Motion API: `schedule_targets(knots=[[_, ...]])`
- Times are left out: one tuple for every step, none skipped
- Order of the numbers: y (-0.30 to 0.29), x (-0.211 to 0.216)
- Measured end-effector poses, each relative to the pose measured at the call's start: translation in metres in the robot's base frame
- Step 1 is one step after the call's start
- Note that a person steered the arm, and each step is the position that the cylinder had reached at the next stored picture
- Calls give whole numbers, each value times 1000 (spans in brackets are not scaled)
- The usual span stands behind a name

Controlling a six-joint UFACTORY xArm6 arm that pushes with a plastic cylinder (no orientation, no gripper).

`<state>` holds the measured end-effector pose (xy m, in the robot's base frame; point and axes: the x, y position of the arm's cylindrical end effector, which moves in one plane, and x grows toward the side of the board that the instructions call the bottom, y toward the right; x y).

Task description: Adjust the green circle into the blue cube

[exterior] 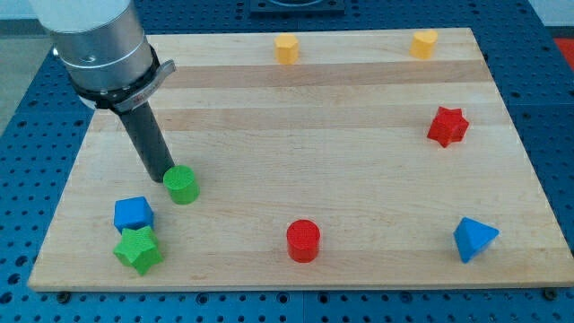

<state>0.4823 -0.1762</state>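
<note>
Green circle (182, 185) touching my tip (162, 174), near blue cube (133, 213); no jaws.

You see the green circle (182, 185) upright near the board's lower left — the blue cube (133, 214) sits near it, down-left, not touching.

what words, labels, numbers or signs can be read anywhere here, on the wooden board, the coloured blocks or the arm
None: no text, number or sign is readable anywhere.
The wooden board, the green circle block, the blue cube block and the grey arm housing above my tip are all plain.
</note>
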Motion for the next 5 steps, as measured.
schedule_targets(knots=[[36, -19], [74, 7], [74, 21], [73, 23], [74, 7]])
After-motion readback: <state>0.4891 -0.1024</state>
